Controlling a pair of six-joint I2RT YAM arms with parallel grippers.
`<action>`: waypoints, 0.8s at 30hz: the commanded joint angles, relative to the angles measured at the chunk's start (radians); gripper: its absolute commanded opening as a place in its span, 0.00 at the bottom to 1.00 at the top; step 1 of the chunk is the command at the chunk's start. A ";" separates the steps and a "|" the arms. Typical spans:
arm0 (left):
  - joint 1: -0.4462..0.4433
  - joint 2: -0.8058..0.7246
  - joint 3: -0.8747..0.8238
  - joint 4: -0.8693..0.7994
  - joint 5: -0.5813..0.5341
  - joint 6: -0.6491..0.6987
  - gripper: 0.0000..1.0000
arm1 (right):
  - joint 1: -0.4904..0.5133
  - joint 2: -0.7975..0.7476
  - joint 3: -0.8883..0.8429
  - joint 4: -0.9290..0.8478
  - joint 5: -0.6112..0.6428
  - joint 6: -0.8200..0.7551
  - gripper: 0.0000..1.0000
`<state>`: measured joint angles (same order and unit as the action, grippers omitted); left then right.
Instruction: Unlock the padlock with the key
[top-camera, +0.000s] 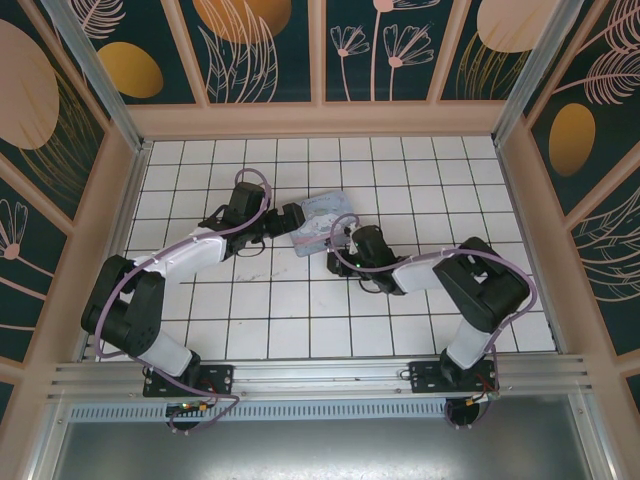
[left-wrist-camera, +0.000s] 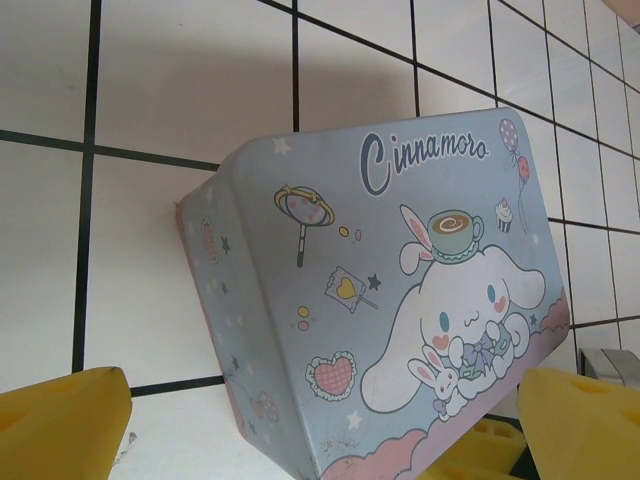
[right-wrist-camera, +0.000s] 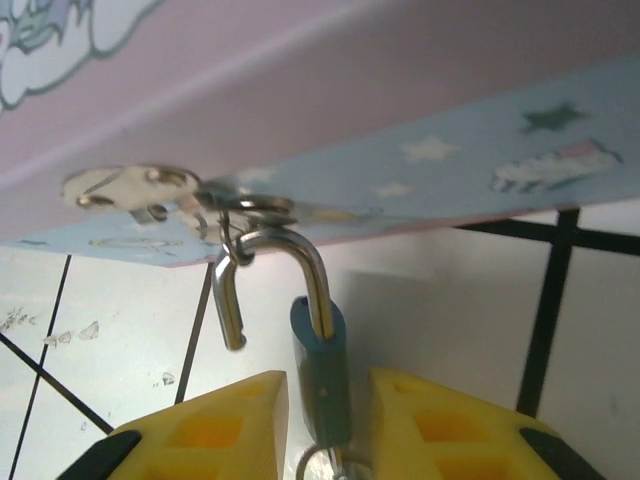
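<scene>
The padlock (right-wrist-camera: 322, 370), teal-bodied, hangs by its silvery shackle (right-wrist-camera: 305, 260) from a ring on the tin's hasp (right-wrist-camera: 140, 187). One shackle leg is out of the body and stands free. My right gripper (right-wrist-camera: 328, 430) is open, its yellow fingers (right-wrist-camera: 215, 430) straddling the padlock body with a slim gap at the right side. At the body's base a small metal loop shows, the head of the key (right-wrist-camera: 318, 466); its blade is hidden. My left gripper (left-wrist-camera: 325, 440) is open at the tin's opposite corner, fingers (left-wrist-camera: 65, 420) wide apart. In the top view the right gripper (top-camera: 340, 238) faces the left gripper (top-camera: 290, 218) across the tin.
The pastel blue cartoon tin box (left-wrist-camera: 400, 290) lies tilted on the white tiled floor (top-camera: 300, 310), with both arms converging on it (top-camera: 325, 215). Patterned walls enclose the floor on three sides. Open tiles lie in front of and behind the tin.
</scene>
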<state>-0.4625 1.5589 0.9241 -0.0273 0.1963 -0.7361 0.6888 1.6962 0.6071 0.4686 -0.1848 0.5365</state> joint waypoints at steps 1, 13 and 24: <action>0.007 0.004 0.024 -0.011 0.007 0.014 0.98 | -0.021 -0.055 -0.055 0.065 -0.022 0.037 0.36; 0.007 0.004 0.022 -0.006 0.014 0.007 0.99 | -0.040 -0.065 -0.081 0.145 -0.075 0.065 0.37; 0.006 0.007 0.022 -0.005 0.023 0.011 0.99 | -0.020 0.019 -0.023 0.167 -0.068 0.079 0.35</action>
<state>-0.4625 1.5589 0.9241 -0.0273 0.2028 -0.7364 0.6632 1.6886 0.5568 0.5964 -0.2371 0.5957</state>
